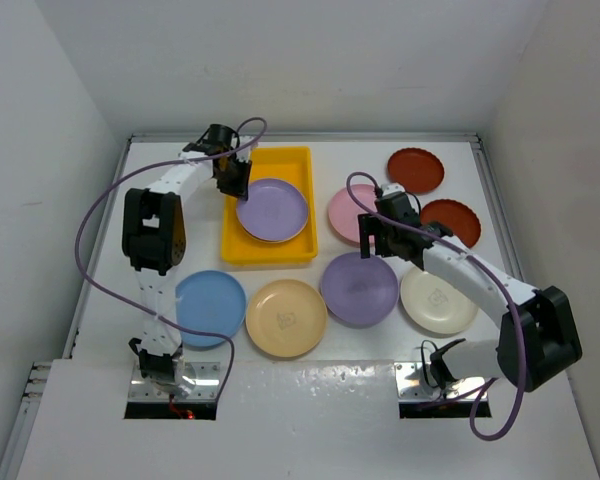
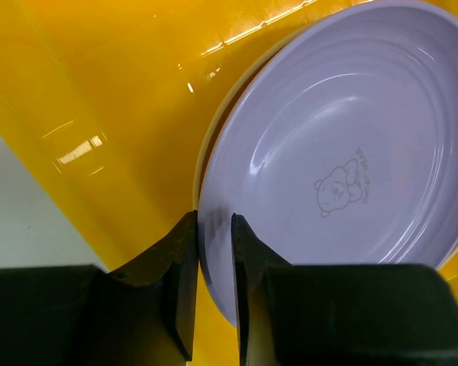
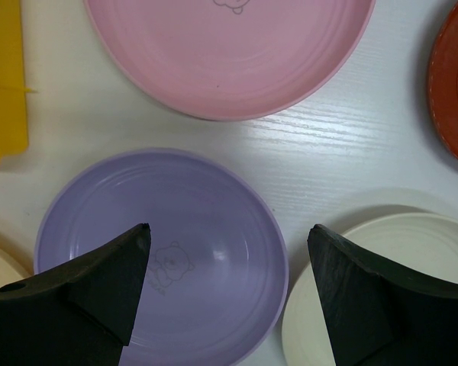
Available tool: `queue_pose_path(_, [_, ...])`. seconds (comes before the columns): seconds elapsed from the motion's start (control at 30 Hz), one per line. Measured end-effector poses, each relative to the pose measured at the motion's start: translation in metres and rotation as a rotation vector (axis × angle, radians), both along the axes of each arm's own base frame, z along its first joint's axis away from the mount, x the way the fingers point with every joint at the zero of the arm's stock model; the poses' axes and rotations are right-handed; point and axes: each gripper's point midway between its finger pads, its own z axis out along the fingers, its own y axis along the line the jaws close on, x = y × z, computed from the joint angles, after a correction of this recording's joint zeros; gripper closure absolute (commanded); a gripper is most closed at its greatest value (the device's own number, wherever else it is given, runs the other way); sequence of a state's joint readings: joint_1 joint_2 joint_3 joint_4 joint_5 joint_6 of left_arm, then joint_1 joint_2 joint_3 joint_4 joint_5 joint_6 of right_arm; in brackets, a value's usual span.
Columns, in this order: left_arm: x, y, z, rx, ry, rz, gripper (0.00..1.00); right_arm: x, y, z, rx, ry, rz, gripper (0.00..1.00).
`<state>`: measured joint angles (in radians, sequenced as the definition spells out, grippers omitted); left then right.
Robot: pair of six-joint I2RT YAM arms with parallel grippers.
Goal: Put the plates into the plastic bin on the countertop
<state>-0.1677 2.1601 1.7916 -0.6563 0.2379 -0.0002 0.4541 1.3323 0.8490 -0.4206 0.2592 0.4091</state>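
Being released by my left jaws, the lilac plate [image 2: 343, 152] lies inside the yellow bin [image 2: 122, 91]. My right jaws hang wide open above a second lilac plate [image 3: 206, 229] on the worktop [image 3: 351, 152], near the pink plate [image 3: 229, 53] and the cream plate [image 3: 424, 240].

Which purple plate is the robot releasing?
The lilac plate in the yellow bin: the left gripper is releasing its rim. The other lilac plate lies flat on the table below the open right gripper, untouched.
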Motion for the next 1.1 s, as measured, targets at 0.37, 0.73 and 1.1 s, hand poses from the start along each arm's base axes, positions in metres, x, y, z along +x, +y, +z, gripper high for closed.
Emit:
queue_pose_path(0.37, [-0.001, 0.001, -0.002, 0.033, -0.003, -0.009, 0.55, 0.028, -0.026, 0.0, 0.172, -0.013, -0.228, 0.14])
queue_pose_path(0.73, [0.006, -0.001, 0.018, 0.044, -0.03, -0.015, 0.53, 0.072, -0.051, -0.046, 0.267, 0.055, -0.504, 0.31])
queue_pose_path(1.1, [0.008, 0.064, 0.122, 0.056, -0.246, 0.06, 0.39, 0.109, -0.051, -0.092, 0.307, 0.129, -0.603, 0.96])
